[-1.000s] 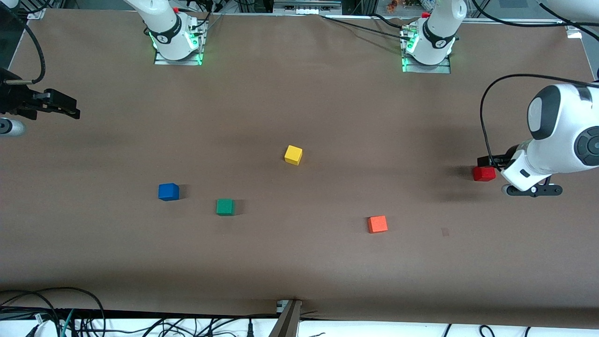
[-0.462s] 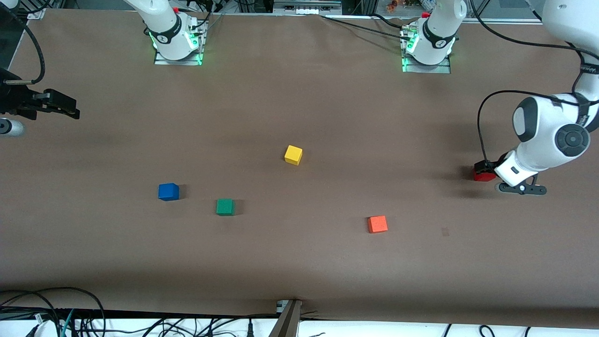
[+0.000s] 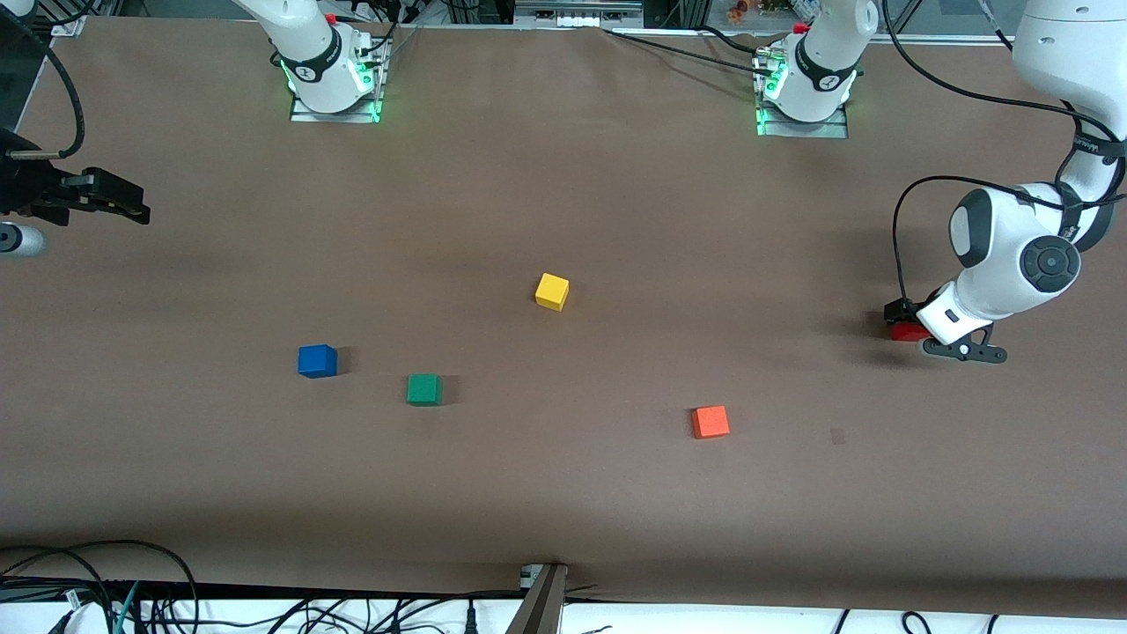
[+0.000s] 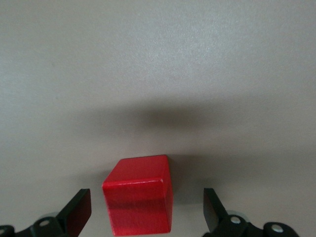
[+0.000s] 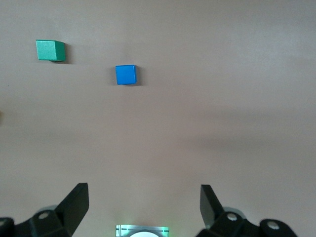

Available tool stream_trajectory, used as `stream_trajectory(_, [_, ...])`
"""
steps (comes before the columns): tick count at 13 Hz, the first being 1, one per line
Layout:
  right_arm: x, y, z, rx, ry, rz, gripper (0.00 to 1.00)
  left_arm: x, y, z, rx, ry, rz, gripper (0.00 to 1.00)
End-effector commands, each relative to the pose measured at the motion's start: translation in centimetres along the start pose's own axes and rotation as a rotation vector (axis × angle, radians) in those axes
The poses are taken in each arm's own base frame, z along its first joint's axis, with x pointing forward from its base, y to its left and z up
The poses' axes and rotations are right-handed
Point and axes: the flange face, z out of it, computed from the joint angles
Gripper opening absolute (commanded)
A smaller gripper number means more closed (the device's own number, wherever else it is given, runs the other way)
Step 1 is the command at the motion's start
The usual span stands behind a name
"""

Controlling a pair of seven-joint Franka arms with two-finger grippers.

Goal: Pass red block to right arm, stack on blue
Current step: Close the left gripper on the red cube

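- Brown paper covers the table from one end to the other, and every cube lies on it.
- White and jointed, the left arm bends down low at its own end of the table.
- Black and mostly out of view, the right arm waits above the table's edge at its own end.
- Left gripper: still coming down over the red block, jaws spread wide, one finger on each side with a clear gap to the block, so nothing is pinched.
- Right gripper: jaws spread and holding nothing, high over bare table, with the blue cube and the green cube in its wrist view.
- Red block in the front view: resting on the table near the left arm's end, partly covered by the wrist.
- Blue cube in the front view: toward the right arm's end, well apart from the red block.
- Green cube: near the blue one, slightly nearer to the front camera.
- Yellow cube: about mid-table, farther from the front camera than the others.
- Orange-red cube: nearest to the front camera, between the green cube and the red block.
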Motion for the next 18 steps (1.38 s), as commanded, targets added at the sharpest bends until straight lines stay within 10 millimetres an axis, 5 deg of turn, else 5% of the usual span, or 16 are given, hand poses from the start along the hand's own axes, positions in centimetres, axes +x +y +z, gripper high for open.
stream_trajectory(1, [0.3,0.1,-0.5,-0.001,0.009,-0.010,1.00,-1.0,-1.1,1.4,0.008,0.016,0.012,1.00])
stream_trajectory(5, [0.5,0.1,-0.2,-0.001,0.005,-0.011,1.00,-1.0,-1.1,2.2,0.002,0.003,0.012,0.34])
stream_trajectory(7, [0.7,0.1,0.1,-0.001,-0.002,-0.010,1.00,-0.9,-1.3,1.5,0.007,0.008,0.013,0.14])
stream_trajectory(10, [1.5,-0.1,1.4,0.002,-0.026,-0.008,1.00,-0.4,-1.5,-1.1,0.023,0.040,0.013,0.03])
stream_trajectory(18, [3.7,-0.8,5.0,0.005,-0.079,-0.016,1.00,6.0,1.1,-15.9,-0.097,0.075,0.219,0.05])
